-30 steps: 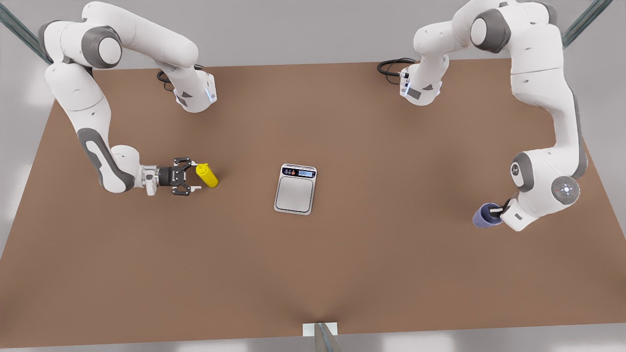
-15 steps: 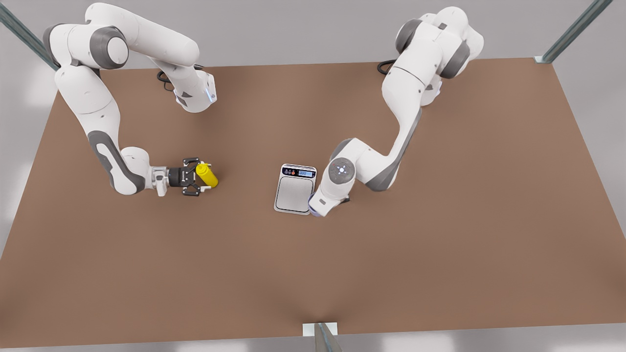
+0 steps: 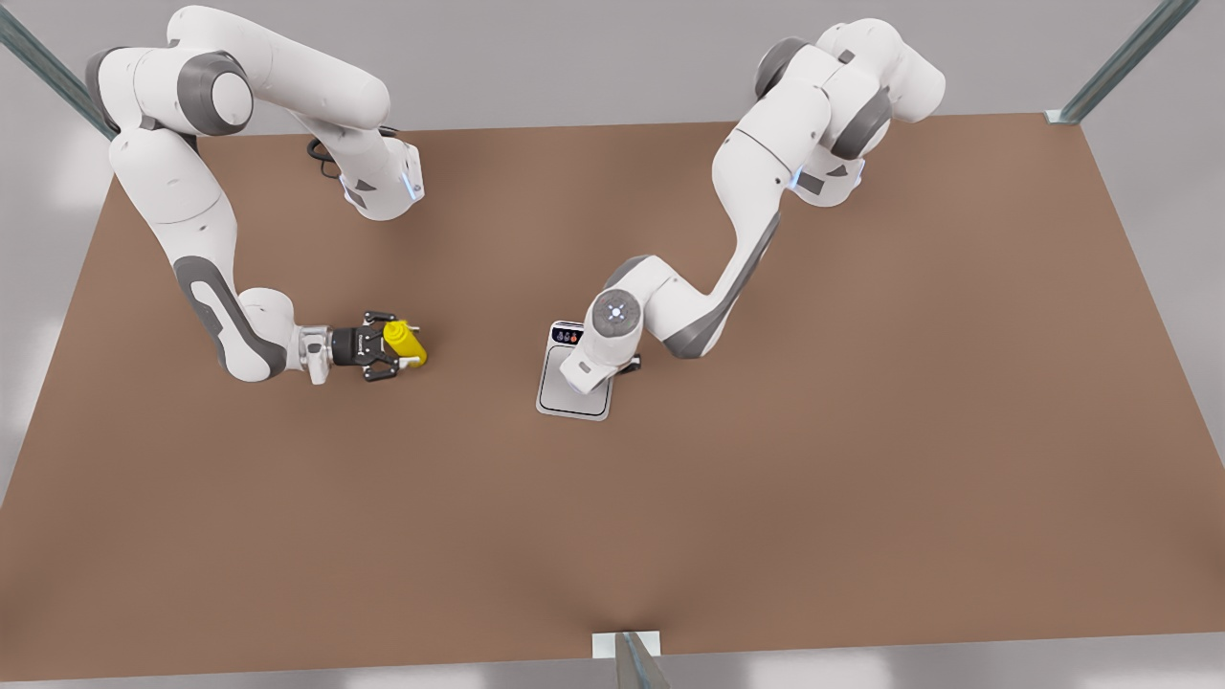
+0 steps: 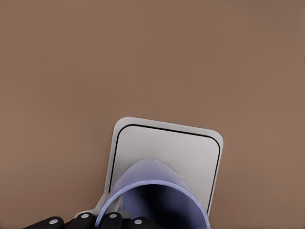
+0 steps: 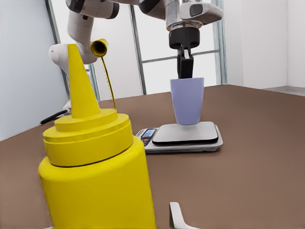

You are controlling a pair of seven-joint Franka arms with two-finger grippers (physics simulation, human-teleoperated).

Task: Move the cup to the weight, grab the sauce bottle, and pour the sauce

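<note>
Cup held just above the weight, sauce bottle standing by on the table.

Cup hung upright from the left gripper, whose fingers pinched its rim, one inside the wall and one outside; its base was just over the silver plate, and I could not tell whether it touched. It looked light, thin-walled and smooth, so a rim grip seemed workable but liable to let it swing or tip on release. At the front view's left, the right gripper sat at the yellow bottle, fingers spread to either side of the body and not closed on it. That bottle looked soft and squeezable; I judged the mid-body the place to grasp, firmly but without crushing it.
</note>
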